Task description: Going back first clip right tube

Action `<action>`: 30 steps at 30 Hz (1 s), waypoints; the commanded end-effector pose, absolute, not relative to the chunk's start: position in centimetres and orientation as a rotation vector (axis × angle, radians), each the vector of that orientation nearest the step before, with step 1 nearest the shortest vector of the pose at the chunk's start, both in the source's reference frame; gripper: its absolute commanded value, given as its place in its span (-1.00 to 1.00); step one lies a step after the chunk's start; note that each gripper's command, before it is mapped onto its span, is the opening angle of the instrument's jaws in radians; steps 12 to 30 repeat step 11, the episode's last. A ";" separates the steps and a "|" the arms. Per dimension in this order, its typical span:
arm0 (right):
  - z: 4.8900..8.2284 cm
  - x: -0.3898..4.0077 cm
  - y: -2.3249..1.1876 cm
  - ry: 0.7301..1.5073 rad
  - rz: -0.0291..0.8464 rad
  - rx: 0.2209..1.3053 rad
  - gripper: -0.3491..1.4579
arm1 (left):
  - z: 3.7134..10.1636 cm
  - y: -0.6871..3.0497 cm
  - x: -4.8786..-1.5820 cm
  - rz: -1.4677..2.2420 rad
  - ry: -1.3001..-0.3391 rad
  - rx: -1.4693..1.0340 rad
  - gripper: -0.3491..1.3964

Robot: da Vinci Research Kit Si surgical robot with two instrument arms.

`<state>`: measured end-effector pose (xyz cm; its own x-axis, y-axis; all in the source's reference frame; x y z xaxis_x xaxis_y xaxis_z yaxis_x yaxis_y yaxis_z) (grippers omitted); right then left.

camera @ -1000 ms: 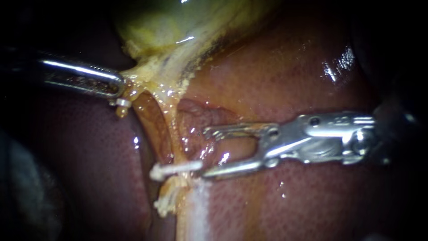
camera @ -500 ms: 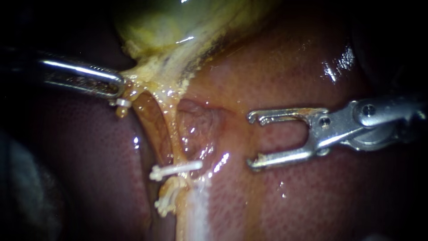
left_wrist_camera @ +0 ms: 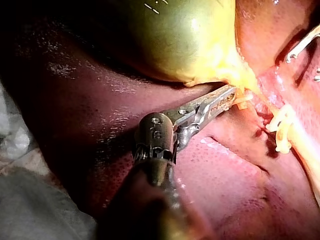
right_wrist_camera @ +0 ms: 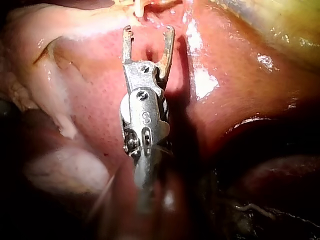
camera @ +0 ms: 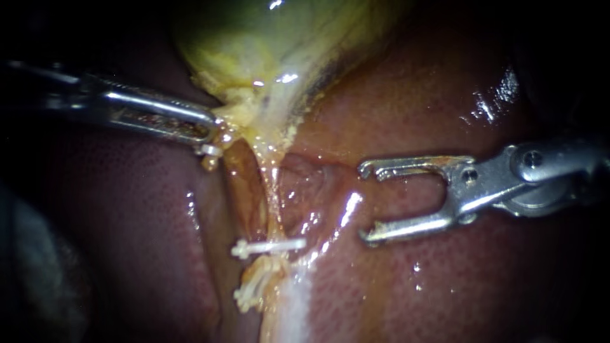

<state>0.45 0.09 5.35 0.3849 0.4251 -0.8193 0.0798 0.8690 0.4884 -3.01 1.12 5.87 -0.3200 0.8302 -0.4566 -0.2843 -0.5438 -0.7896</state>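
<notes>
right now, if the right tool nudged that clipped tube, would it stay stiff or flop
Probably floppy: the tube is a thin strand, seemingly taut only because the left tool pulls tissue by the gallbladder. Likely slippery, given wet glints along it. The clip across it would probably swing with it.

This is a surgical bench set-up, a lab sort of place. A greenish-yellow gallbladder (camera: pixel 267 38) lies on a bare, wet liver (camera: pixel 445 108) with darkness all round. Just below the gallbladder, two slender steel instruments work: the left instrument (camera: pixel 213 132) is clamped on the gallbladder's lower end, and the right instrument (camera: pixel 366 204) has its jaws apart. Further below the gallbladder a white clip (camera: pixel 270 246) crosses a tube. Past the liver's edge, well apart from the gallbladder, lies pale material (left_wrist_camera: pixel 12 135), possibly cloth.
</notes>
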 end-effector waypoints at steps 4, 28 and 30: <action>5.34 0.45 0.10 1.167 0.233 0.499 -0.06 | 5.88 1.11 -3.03 1.935 -0.778 -1.156 -1.00; 5.33 0.45 0.10 1.167 0.233 0.499 -0.06 | 5.88 1.12 -3.03 1.935 -0.779 -1.156 -1.00; 5.33 0.45 0.10 1.167 0.233 0.499 -0.06 | 5.88 1.12 -3.03 1.935 -0.779 -1.156 -1.00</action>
